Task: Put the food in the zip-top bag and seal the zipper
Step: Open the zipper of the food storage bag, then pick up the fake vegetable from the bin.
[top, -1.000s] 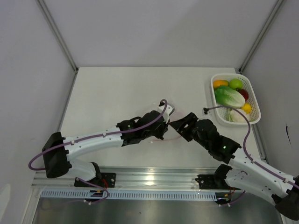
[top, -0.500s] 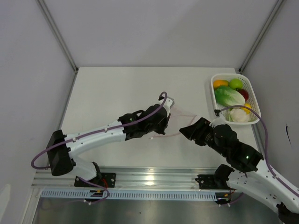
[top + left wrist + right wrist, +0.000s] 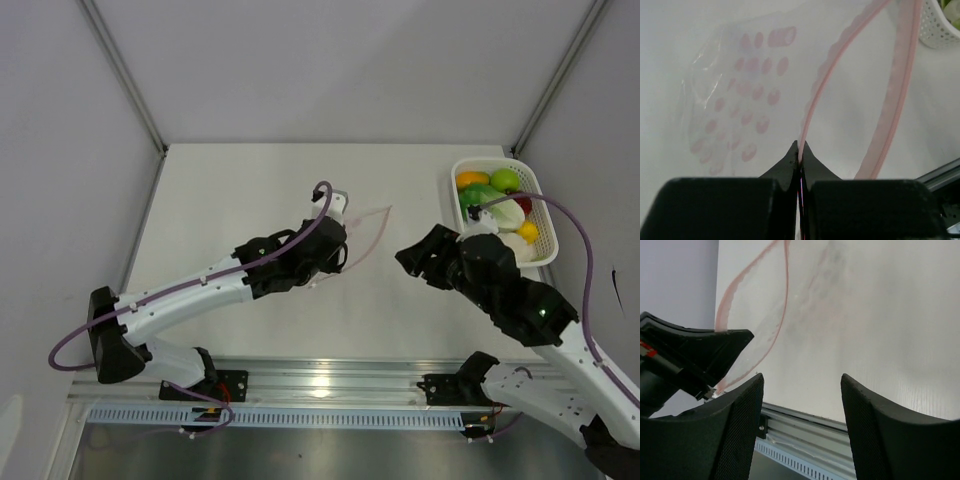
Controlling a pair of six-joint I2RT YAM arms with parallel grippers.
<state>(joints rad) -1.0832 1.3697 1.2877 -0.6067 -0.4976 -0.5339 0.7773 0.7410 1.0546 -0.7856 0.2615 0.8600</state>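
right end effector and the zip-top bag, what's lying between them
Nothing: only bare table separates the right end effector from the zip-top bag, clearest in the top external view.

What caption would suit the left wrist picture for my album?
Left pincer pinches the pink zipper edge of the dotted zip-top bag, its mouth gaping open.

Left jaws pinching zip-top bag [image 3: 368,235], right jaws nearby, food [image 3: 505,181] in white basket [image 3: 487,162]

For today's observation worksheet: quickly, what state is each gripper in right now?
Left gripper: closed, pinching the zipper edge of the zip-top bag.
Right gripper: open, holding nothing.
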